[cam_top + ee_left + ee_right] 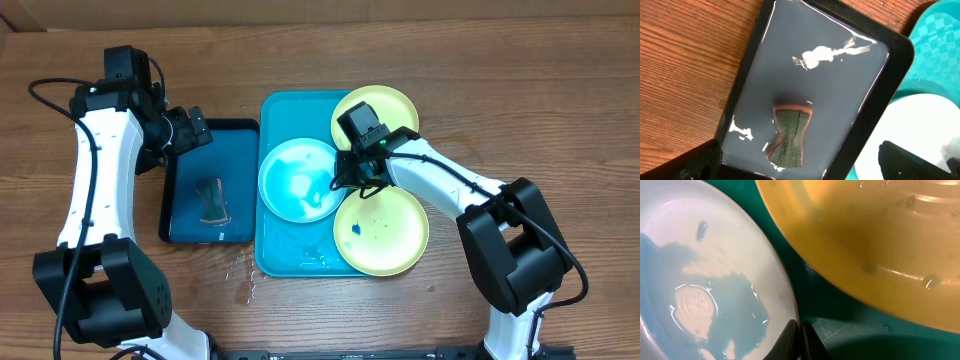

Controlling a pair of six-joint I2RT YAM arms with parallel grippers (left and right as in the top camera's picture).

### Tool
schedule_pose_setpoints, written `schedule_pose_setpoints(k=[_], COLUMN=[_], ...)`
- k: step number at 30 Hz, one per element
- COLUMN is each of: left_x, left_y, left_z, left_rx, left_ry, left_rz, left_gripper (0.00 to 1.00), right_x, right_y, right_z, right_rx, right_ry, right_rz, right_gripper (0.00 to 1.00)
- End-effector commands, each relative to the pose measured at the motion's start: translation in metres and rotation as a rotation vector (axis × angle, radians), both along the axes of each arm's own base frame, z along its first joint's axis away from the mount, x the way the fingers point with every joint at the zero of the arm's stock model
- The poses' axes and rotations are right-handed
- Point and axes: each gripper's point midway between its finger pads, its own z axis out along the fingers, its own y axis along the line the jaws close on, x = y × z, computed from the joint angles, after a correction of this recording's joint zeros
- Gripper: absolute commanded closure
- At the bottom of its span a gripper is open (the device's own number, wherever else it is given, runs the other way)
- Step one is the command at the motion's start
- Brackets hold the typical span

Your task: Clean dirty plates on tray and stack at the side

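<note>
The turquoise tray (290, 262) holds three plates. The light blue plate (298, 180) lies wet at its left. One yellow-green plate (385, 108) leans over the far rim. The other yellow-green plate (380, 232), with blue smears, is at the front right. My right gripper (347, 182) is shut on the right rim of the light blue plate (700, 280), fingertips (790, 337) pinching its edge beside the yellow-green plate (865, 240). My left gripper (197, 130) hangs open over the far end of the dark-blue tray (185, 215), nothing between its fingers (690, 162).
A green sponge (790, 137) with a brown edge lies in shallow water in the dark-blue, black-rimmed tray (740, 75), left of the turquoise tray (935, 30). Water droplets (240, 272) spot the wooden table in front of the two trays.
</note>
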Motion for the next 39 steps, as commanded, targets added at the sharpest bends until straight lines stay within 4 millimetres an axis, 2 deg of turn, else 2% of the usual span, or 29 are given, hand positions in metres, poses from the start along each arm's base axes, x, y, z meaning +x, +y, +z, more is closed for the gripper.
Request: schedule_pose_setpoints(k=[1,25,30,33,35,37,39], left_x=[0.0032,0.0032,0.0031,0.0032,0.0031,0.0031,0.0031], left_y=[-0.0014,-0.0015,-0.0015,-0.0016,-0.0015,-0.0016,-0.0016], left_z=[0.0112,0.0111,0.0111,0.0111,0.0111,0.0111,0.0111], left_rx=[-0.004,-0.004,-0.004,-0.005,-0.004,-0.005,-0.005], left_ry=[-0.033,-0.033,-0.033,-0.033,-0.033,-0.033,-0.033], left_rz=[0.009,0.009,0.009,0.009,0.009,0.009,0.009], left_gripper=[0.0,0.0,0.0,0.0,0.0,0.0,0.0], right_x=[0.003,0.0045,0.0043,0.0044,0.0043,0.0047,0.005], right_y=[0.0057,0.0039,0.0023,0.0024,0.0025,0.003,0.0031], right_z=[0.0041,0.0038,0.0025,0.0026,0.0026,0.0028,0.0029], right_rx=[0.019,0.008,0.0,0.001,0.001,0.002,0.004], right_ry=[-0.01,-0.019,-0.019,-0.02,-0.02,-0.022,-0.021], right_rz=[0.007,0.002,0.0,-0.001,0.0,0.0,-0.005], right_gripper=[0.96,0.96,0.87,0.86,0.86,0.94,0.96])
